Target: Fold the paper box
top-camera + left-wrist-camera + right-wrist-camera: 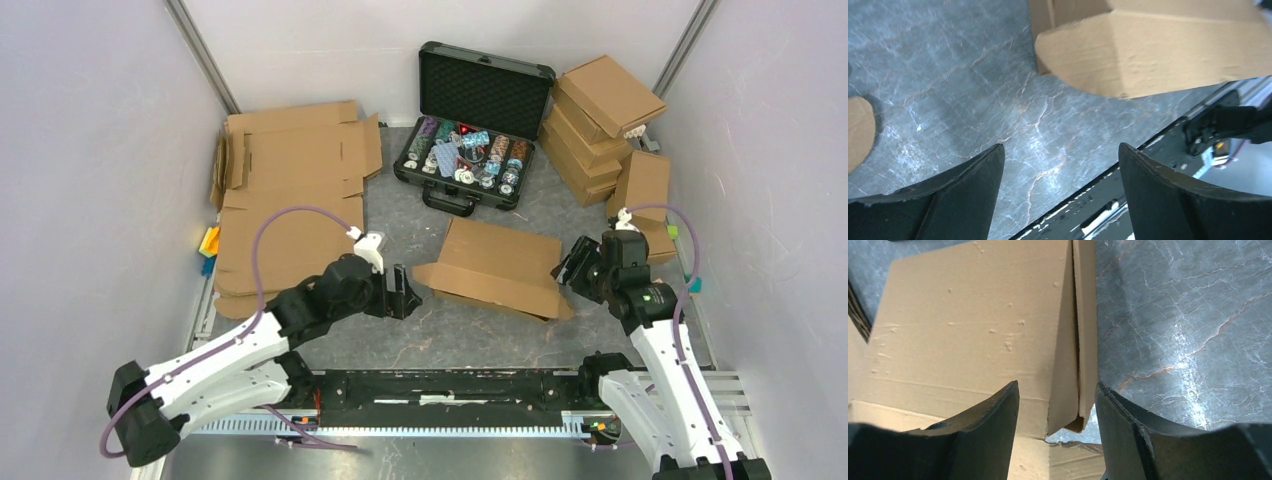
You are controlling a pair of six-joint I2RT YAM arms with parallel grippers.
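Observation:
The paper box [495, 268] lies partly folded in the middle of the table, its top panel slanted. My left gripper [412, 296] is open and empty just left of the box's left tab. In the left wrist view the gripper [1060, 155] hovers over bare table, with the box [1158, 50] ahead of it and apart. My right gripper [566, 270] is open at the box's right end. In the right wrist view the gripper [1057, 390] straddles the doubled side flap [1079, 350] of the box [973, 325]; neither finger touches it.
An open black case [480, 110] with colourful chips stands at the back. Folded boxes [600, 120] are stacked at back right. Flat cardboard sheets [290, 190] lie at left, one edge showing in the left wrist view [858, 130]. A black rail [450, 390] runs along the near edge.

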